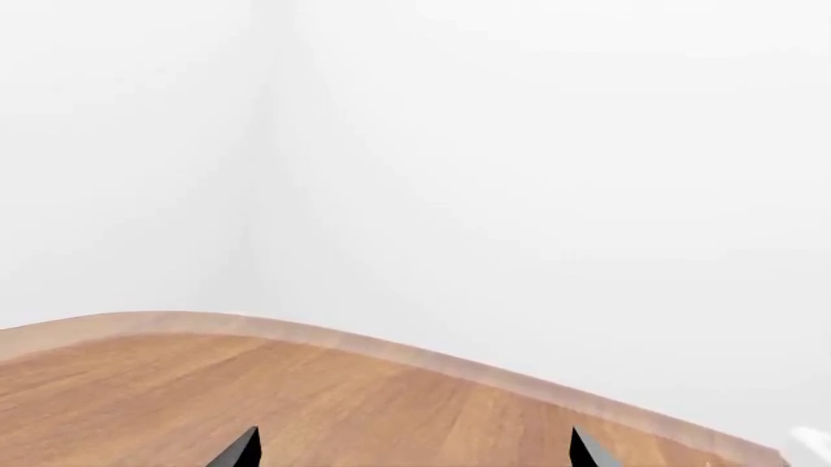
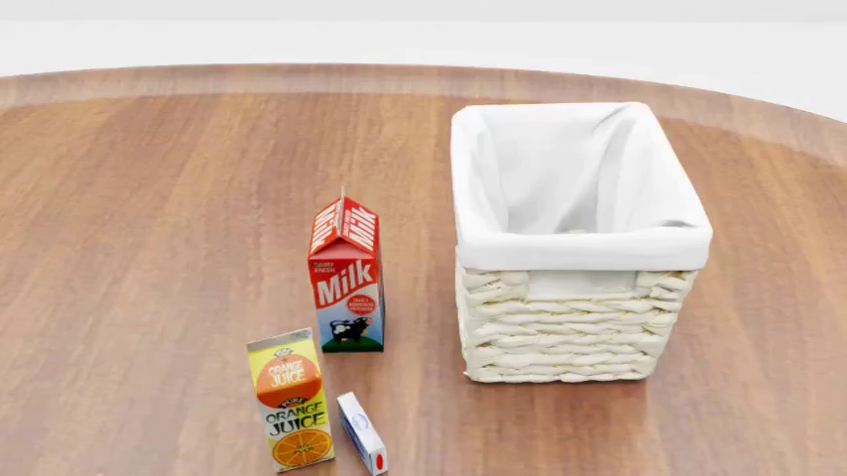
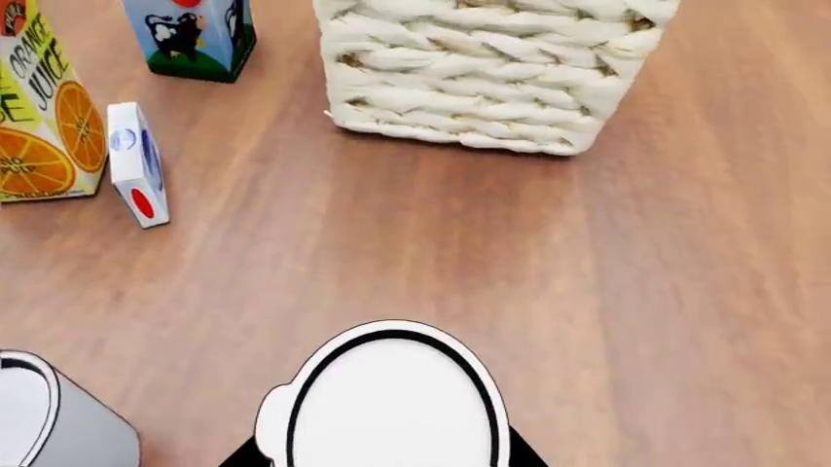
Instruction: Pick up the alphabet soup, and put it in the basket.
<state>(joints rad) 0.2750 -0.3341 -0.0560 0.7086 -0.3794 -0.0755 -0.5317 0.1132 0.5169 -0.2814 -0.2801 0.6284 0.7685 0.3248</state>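
Observation:
In the right wrist view a can with a flat white top ringed in black, the alphabet soup (image 3: 389, 394), sits between the dark fingers of my right gripper (image 3: 387, 453). The fingers press its two sides. Its label is hidden under the top. The cream wicker basket (image 2: 562, 332) with a white cloth lining stands right of centre on the wood table, its inside bare. Its woven wall also shows in the right wrist view (image 3: 487, 73), beyond the can. My left gripper (image 1: 413, 449) is open and empty over bare wood near the table's edge. Neither gripper shows in the head view.
A milk carton (image 2: 347, 278), an orange juice carton (image 2: 294, 402) and a small white box (image 2: 361, 433) stand left of the basket. A second, grey-sided can (image 3: 33, 418) stands beside the held can. The table's rounded edge (image 1: 429, 358) meets white walls.

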